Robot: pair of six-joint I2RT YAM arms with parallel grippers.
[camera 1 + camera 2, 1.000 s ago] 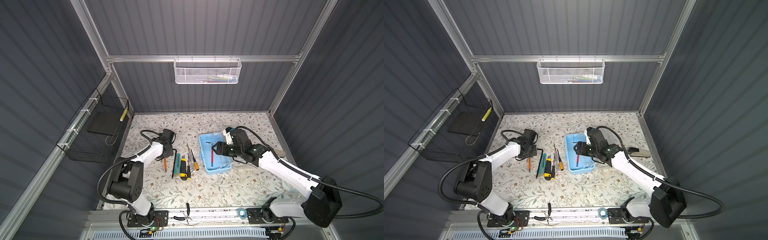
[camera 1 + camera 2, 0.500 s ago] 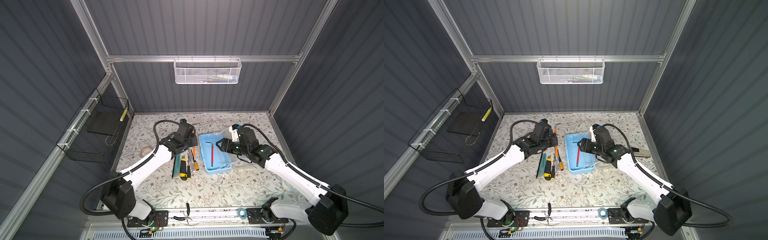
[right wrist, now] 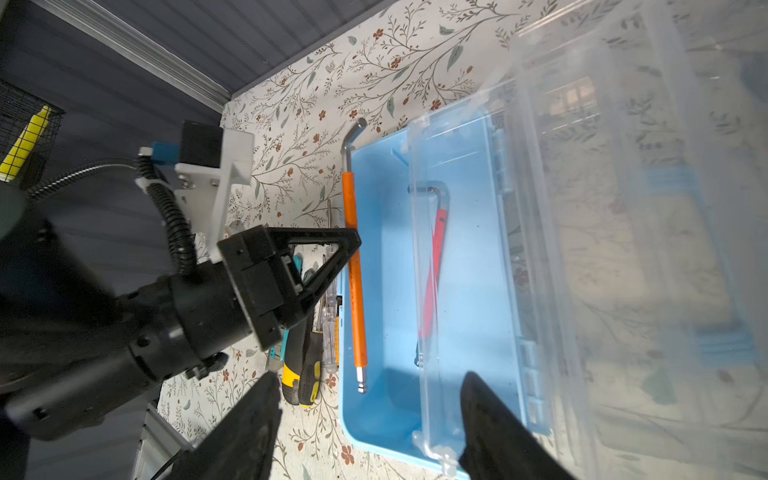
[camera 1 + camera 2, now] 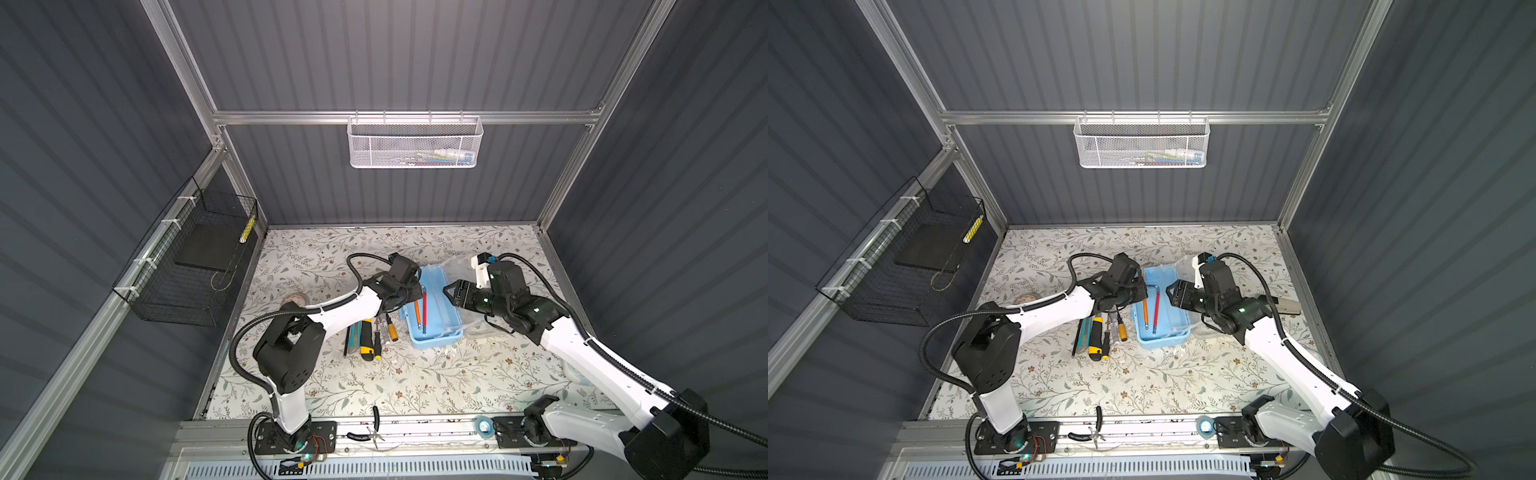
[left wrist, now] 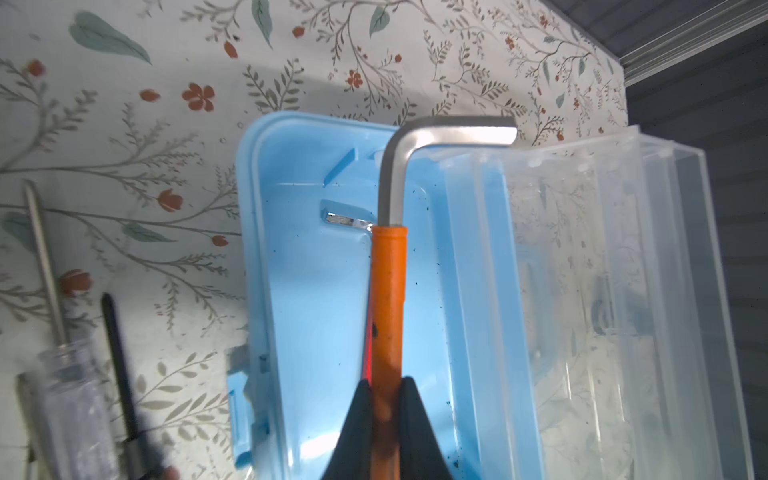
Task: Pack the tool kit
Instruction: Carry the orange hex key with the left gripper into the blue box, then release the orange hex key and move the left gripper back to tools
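Light-blue case (image 4: 433, 341) sits mid-bench (image 4: 415, 382), open. Its clear lid (image 3: 540, 249) is swung up toward the right arm's side.

- Left hand (image 5: 382, 386): pinching the orange hex key (image 5: 388, 291) at mid-sleeve, fingers pressed tight on it. Both top views show this hand at the case's left wall (image 4: 1133, 293).
- The key runs lengthwise along that wall, with its bent steel end out past the far rim and its straight tip over the case floor (image 3: 386, 399). Cannot tell whether it touches the plastic.
- The red hex key (image 3: 434, 257) lies flat inside the case, seen partly through the lid.
- Right hand (image 3: 369, 376): fingers spread wide and gripping nothing that I can see. It hangs over the case's right side (image 4: 451, 291), the lid's free edge running between its fingers. Contact unclear.

On the bench just left of the case, in a row:
- teal utility knife (image 4: 1086, 332)
- yellow-black utility knife (image 4: 1096, 336)
- screwdrivers (image 4: 1121, 326)

The pliers (image 4: 376, 428) lie on the front rail, well apart from the rest.
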